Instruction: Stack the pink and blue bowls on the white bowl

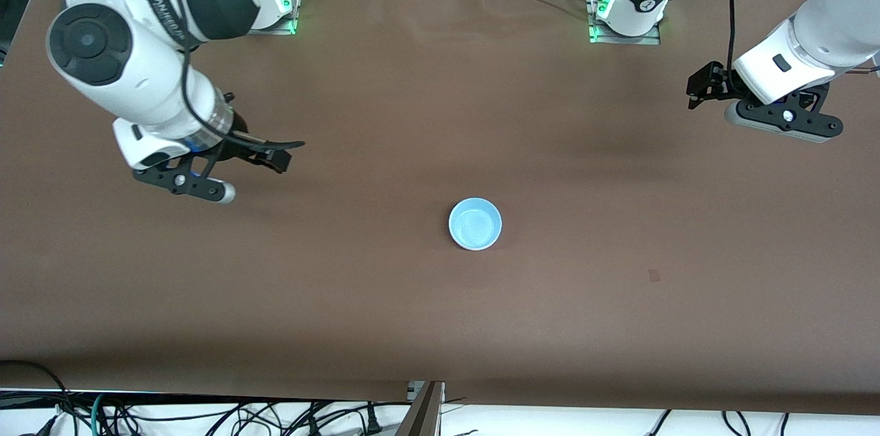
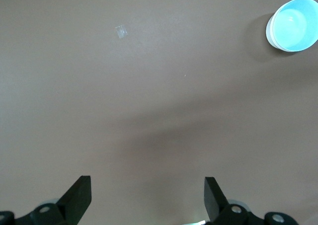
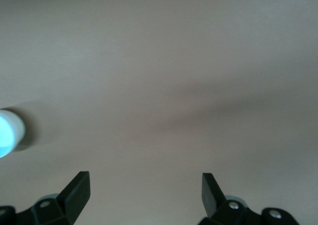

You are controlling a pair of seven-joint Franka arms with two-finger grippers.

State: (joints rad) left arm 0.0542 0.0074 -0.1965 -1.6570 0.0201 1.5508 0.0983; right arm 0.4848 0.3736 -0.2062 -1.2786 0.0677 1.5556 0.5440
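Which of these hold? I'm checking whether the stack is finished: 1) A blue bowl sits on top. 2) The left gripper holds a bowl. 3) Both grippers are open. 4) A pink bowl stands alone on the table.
1) True: the blue bowl is the top one, with a white rim showing under it.
2) False: the left gripper holds nothing.
3) True: the right gripper is also open and holds nothing.
4) False: no pink bowl stands alone; only the stack is on the table.
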